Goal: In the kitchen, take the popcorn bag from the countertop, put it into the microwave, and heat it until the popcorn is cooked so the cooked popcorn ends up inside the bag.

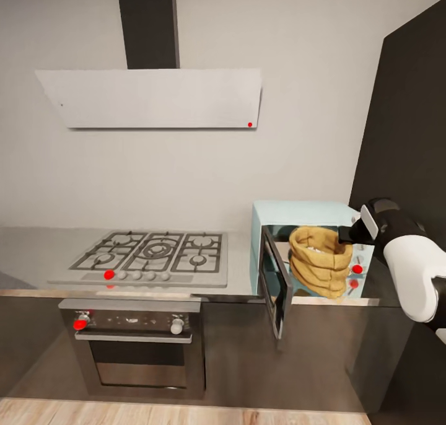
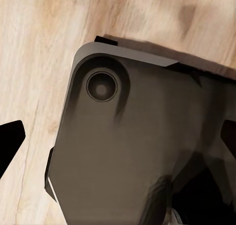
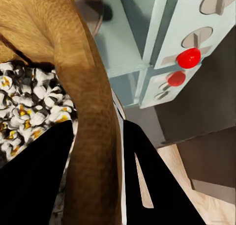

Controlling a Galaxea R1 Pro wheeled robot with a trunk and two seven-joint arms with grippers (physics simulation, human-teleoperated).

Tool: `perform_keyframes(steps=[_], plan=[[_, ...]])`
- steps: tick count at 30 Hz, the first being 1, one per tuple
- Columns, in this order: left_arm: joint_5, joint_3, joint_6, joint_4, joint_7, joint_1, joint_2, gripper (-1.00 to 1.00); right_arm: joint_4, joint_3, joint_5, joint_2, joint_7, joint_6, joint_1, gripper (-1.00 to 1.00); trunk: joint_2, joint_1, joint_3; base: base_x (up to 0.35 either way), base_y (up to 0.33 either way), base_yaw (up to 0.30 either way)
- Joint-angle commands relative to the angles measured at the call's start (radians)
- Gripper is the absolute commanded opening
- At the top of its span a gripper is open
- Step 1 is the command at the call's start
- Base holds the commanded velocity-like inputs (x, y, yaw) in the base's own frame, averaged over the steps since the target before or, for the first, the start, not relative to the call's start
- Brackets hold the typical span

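right end effector clamped on the popcorn bag rim, at the open microwave.

Mustard-brown popcorn bag, mint-blue microwave

You get soft, even, fairly bright light in the head view, with a pale wall free of glare and a dull sheen on the countertop; everything looks slightly soft and low in detail. In the left wrist view, the wood floor at upper left is blurred, with a thin dark shadow. In the right wrist view, black unlit shapes fill the lower frame.
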Motion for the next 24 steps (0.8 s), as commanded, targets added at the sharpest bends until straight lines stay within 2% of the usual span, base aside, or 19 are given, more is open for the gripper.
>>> perform_keyframes(steps=[1, 3, 7, 24], plan=[[0.0, 0.007, -0.001, -0.002, 0.001, 0.0, 0.0, 1.0, 0.015, -0.008, 0.009, 0.0, 0.005, 0.003, -0.001, -1.0, -0.001, 0.0, -0.001, 0.005, 0.0, 0.0], [0.0, 0.007, -0.001, -0.002, 0.001, 0.0, 0.0, 1.0, 0.05, -0.008, 0.009, -0.002, 0.004, 0.003, -0.001, -1.0, -0.001, 0.0, -0.001, 0.001, 0.0, 0.0], [0.0, 0.007, -0.001, -0.002, 0.001, 0.0, 0.0, 1.0, 0.061, -0.008, 0.009, -0.002, 0.002, 0.003, -0.001, -1.0, -0.001, 0.0, -0.001, 0.0, 0.0, 0.0], [0.0, 0.007, -0.001, -0.002, 0.001, 0.0, 0.0, 1.0, 0.039, -0.014, 0.014, -0.004, 0.007, 0.003, -0.001, -1.0, -0.001, 0.0, -0.001, 0.014, 0.0, 0.0]])
